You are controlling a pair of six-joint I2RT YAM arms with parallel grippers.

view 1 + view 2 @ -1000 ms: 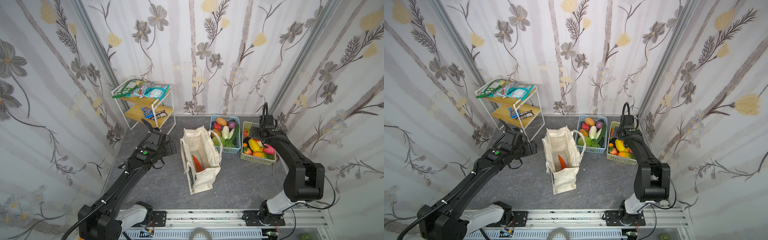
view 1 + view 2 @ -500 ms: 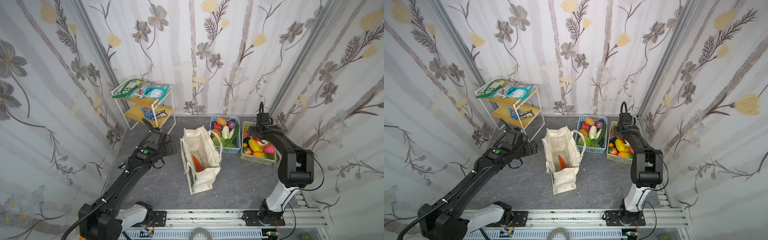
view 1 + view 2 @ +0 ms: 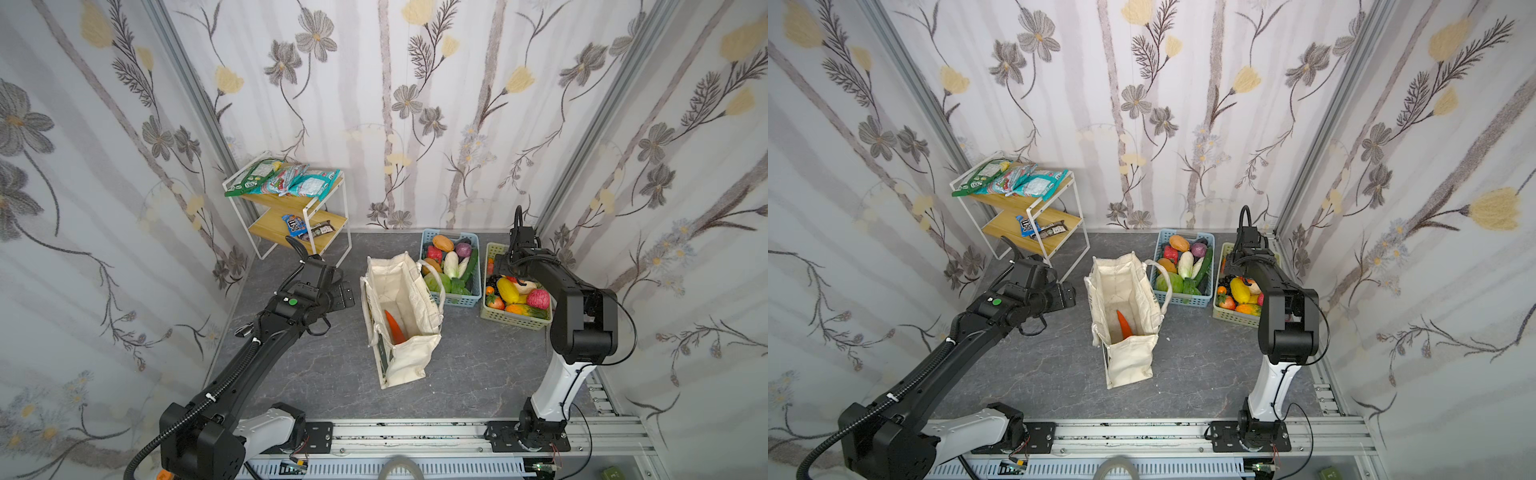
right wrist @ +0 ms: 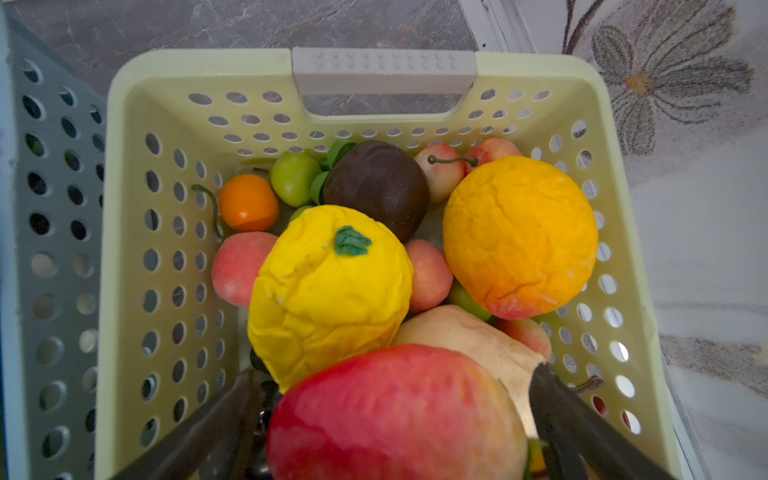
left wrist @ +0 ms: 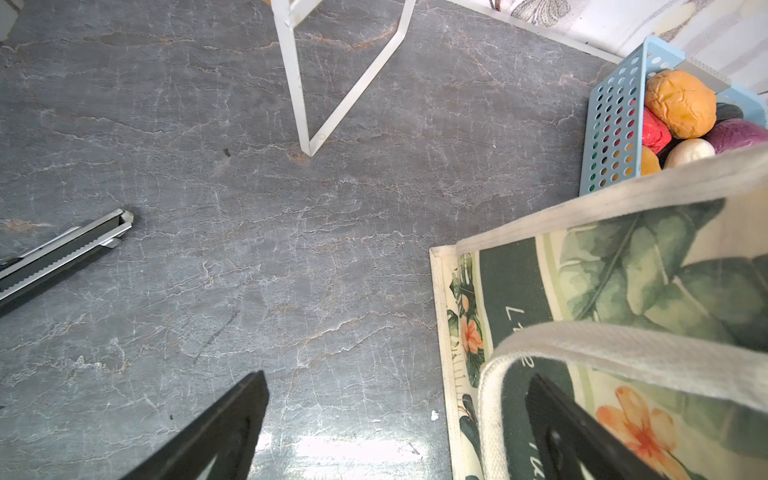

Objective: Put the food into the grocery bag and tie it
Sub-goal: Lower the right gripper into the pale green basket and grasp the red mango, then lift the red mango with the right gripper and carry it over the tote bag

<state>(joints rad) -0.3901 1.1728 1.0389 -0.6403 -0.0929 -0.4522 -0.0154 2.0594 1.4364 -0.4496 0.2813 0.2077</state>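
— What do we count on the left?
— One white two-level shelf (image 3: 272, 227) in the back corner. On top we see one green packet (image 3: 251, 183) and at least two teal packets (image 3: 313, 185); below, one blue packet (image 3: 294, 225) and one dark bar (image 3: 321, 230). Their print is too small for us to read.
— And the left tool?
— The left tool (image 5: 397, 376) hangs released and empty just beside the grocery bag (image 3: 409, 361), one finger by a cream strap.
— The bag itself?
— One, upright mid-table, mouth open, with one carrot (image 3: 395, 328) inside. Of the white script on its green band we catch only an "L".
— Further right?
— Two baskets side by side: the blue basket (image 3: 457, 300) and the pale green basket (image 3: 513, 319), both full of toy produce. The right tool (image 4: 395, 372) is spread wide over the green one, a red-and-yellow fruit (image 4: 395, 415) between its fingers, ungripped.
— Surface, room?
— A grey marbled table (image 3: 324, 365); floral wallpaper (image 3: 415, 104) all round.
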